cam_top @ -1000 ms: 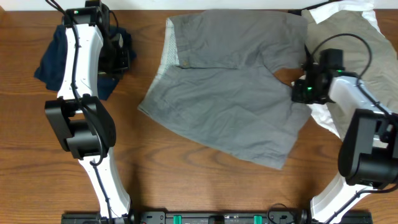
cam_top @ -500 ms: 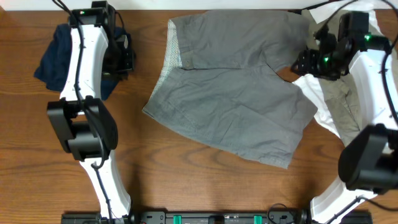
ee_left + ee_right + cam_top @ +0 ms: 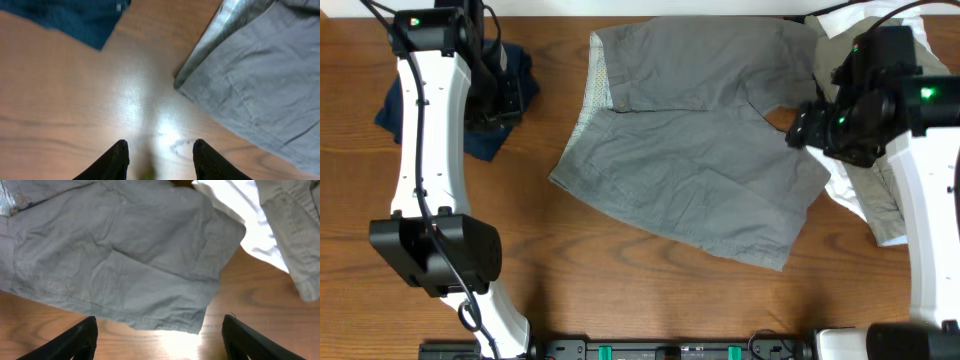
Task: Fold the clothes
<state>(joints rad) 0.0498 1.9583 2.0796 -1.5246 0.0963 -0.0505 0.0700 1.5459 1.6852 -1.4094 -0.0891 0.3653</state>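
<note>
At the far left a crumpled navy cloth garment (image 3: 415,105) lies on the brown wooden desk (image 3: 620,290). The left gripper (image 3: 161,149) has risen off it and now hovers with its jaws apart and empty over bare wood between the navy piece and the waistband corner of the shorts. The mid-grey woven shorts (image 3: 700,170) lie in the middle of the desk, spread flat and unfolded, with the paler waistband toward the left and the two short legs toward the right. Over the last second they have slid slightly to the right. The right gripper (image 3: 160,325), which was down at the right edge of the shorts, has since lifted and now hangs wide open above the hem of the nearer leg, holding nothing. This suggests the spreading is finished and the first fold has not yet begun. At the far right a white cloth garment (image 3: 845,185) touches the corner of that leg, with a khaki-beige garment (image 3: 892,195) lying over it. This pile crowds the right edge, so a low grasp there could catch the white cloth along with the shorts.
</note>
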